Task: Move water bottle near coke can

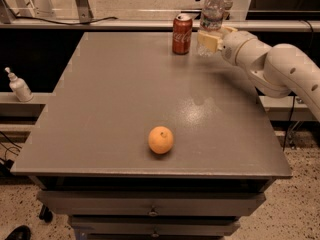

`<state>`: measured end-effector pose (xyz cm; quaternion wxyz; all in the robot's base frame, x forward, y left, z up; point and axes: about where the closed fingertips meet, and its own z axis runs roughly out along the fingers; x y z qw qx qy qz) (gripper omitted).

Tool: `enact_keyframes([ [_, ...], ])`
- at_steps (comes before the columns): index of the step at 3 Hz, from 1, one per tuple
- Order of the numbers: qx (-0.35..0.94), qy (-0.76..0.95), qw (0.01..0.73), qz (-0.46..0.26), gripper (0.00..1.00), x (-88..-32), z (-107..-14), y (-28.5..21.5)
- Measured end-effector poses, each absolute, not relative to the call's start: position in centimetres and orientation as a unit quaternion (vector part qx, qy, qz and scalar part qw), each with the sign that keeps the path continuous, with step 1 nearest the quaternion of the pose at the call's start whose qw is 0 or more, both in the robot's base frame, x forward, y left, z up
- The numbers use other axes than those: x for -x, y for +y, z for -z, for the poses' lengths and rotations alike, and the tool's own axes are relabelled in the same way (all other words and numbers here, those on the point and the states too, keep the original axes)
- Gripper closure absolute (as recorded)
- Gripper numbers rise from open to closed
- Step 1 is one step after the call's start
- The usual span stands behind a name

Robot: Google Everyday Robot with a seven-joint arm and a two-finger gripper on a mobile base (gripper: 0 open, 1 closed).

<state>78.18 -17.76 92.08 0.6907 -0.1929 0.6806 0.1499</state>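
Observation:
The water bottle [212,15] is clear with a white cap and stands upright at the far right of the grey table [115,99]. My gripper [209,40] reaches in from the right and is shut on the bottle's lower body. The coke can [182,33] is red with a silver top. It stands upright just left of the bottle with a small gap between them.
A round orange fruit [161,139] lies near the table's front edge. A small white pump bottle [19,85] stands on a ledge to the left, off the table. My white arm [280,66] spans the table's right side. Drawers [150,211] sit below the tabletop.

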Motion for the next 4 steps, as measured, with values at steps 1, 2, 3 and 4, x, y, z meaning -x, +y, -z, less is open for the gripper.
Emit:
enact_keyframes([
  [1, 0.196, 0.692, 0.676, -0.161, 1.00, -78.9, -90.8, -17.1],
  [2, 0.197, 0.699, 0.667, -0.165, 1.00, -79.2, -89.9, -16.9],
  [3, 0.197, 0.705, 0.661, -0.164, 0.82, -79.4, -89.2, -16.9],
  [4, 0.196, 0.708, 0.658, -0.166, 0.58, -79.5, -88.7, -16.8],
])
